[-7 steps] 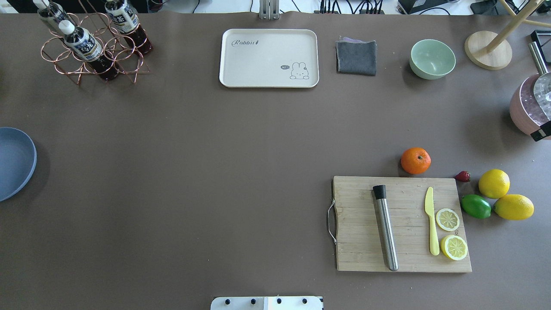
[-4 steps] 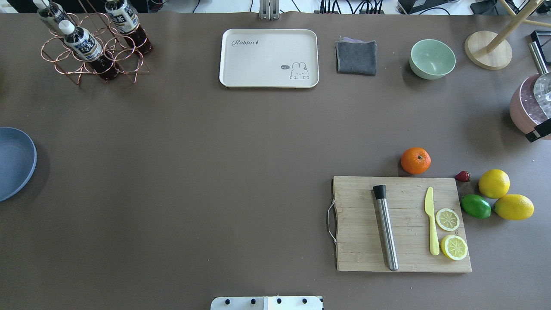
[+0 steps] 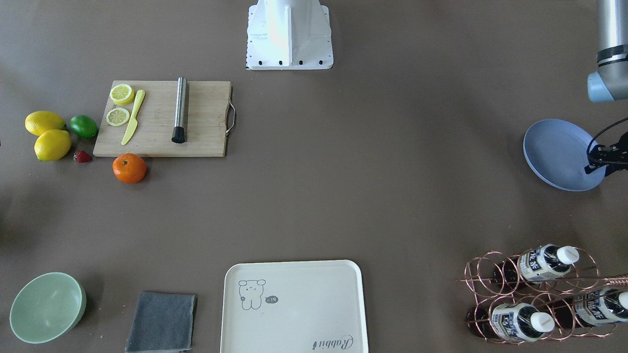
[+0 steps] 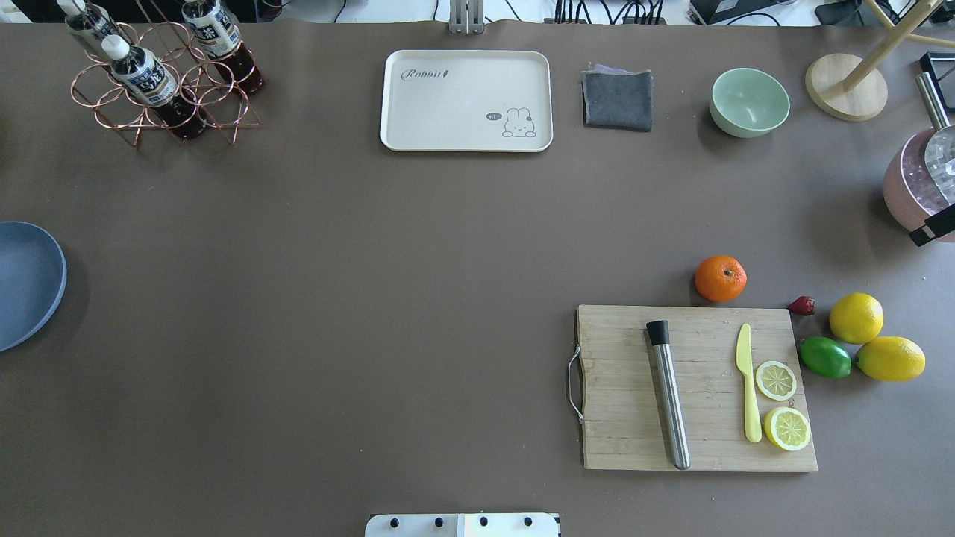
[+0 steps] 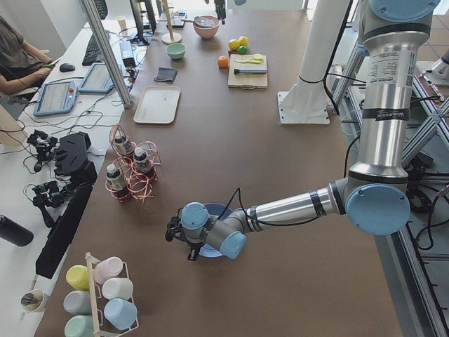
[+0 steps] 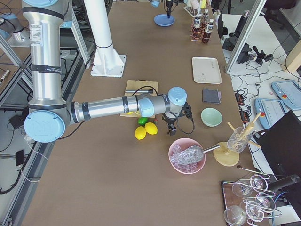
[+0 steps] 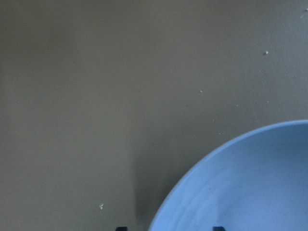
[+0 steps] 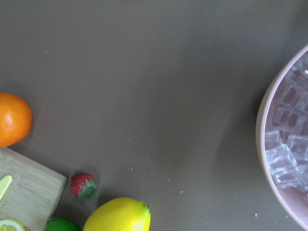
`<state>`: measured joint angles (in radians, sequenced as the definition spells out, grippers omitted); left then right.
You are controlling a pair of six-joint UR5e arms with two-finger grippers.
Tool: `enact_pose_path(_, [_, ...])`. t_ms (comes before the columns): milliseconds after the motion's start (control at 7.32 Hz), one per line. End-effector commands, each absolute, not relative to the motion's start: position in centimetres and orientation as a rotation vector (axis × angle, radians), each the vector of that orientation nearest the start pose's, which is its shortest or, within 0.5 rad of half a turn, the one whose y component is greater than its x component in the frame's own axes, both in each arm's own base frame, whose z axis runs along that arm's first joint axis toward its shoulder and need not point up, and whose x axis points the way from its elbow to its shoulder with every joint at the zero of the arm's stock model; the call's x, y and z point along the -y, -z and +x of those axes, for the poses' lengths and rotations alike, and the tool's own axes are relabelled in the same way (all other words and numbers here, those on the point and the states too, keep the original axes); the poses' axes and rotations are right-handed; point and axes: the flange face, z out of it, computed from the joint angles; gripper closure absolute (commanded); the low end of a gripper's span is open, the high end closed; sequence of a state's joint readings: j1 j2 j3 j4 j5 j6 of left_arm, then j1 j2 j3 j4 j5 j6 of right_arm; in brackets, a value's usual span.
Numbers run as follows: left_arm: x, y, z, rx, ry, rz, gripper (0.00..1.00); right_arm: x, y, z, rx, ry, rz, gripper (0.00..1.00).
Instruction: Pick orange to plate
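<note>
**Left gripper at plate rim; orange by the cutting board**

- Front-facing: left gripper [image 3: 602, 162] hangs over the plate [image 3: 549, 147], at the rim farthest from the cutting board [image 3: 206, 122]. The plate lies well apart from the board. The orange [image 3: 129, 168] sits on the table just beside the board's long edge away from the robot.
- Overhead: strawberry [image 4: 802, 305] just off the board corner past the orange.
- Exterior left: near arm low over the plate.
- Exterior right: right gripper [image 6: 171, 128] points down beyond the board's handle-less end, near the lemons [image 6: 146, 130]. Its fingers are spread wide.
- Left wrist: fingertips [image 7: 121, 228] wide apart, holding nothing.
- Right wrist: orange beside the board corner, no fingers in frame.
</note>
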<state>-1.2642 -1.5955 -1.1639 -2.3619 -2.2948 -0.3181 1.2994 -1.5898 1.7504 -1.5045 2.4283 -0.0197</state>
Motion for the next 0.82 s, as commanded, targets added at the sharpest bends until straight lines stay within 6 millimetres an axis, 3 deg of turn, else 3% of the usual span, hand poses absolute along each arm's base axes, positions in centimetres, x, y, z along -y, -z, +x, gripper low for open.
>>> enact_pose_path(0, [50.1,-75.2,9.0,-0.811,-0.112,0.150,1.00,48.9,-56.4,-7.6,0.881,0.370,0.108,0.00])
enact_pose_path(273, [51.8,-70.1,10.1,-0.878,-0.105,0.123,1.00,48.8,-56.4,-7.7,0.884,0.373,0.106,0.00])
enact_pose_path(410, [52.4,-66.4,10.5,-0.944,-0.096,0.092,1.00,48.7,-56.1,-7.8,0.886,0.365,0.104,0.00])
enact_pose_path(547, [53.6,-60.9,11.2,-0.972,0.005,0.071,1.00,48.7,-56.1,-7.9,0.885,0.361,0.101,0.00])
enact_pose_path(683, [53.4,-55.5,12.3,-0.998,0.053,0.070,1.00,48.7,-56.2,-8.1,0.885,0.365,0.098,0.00])
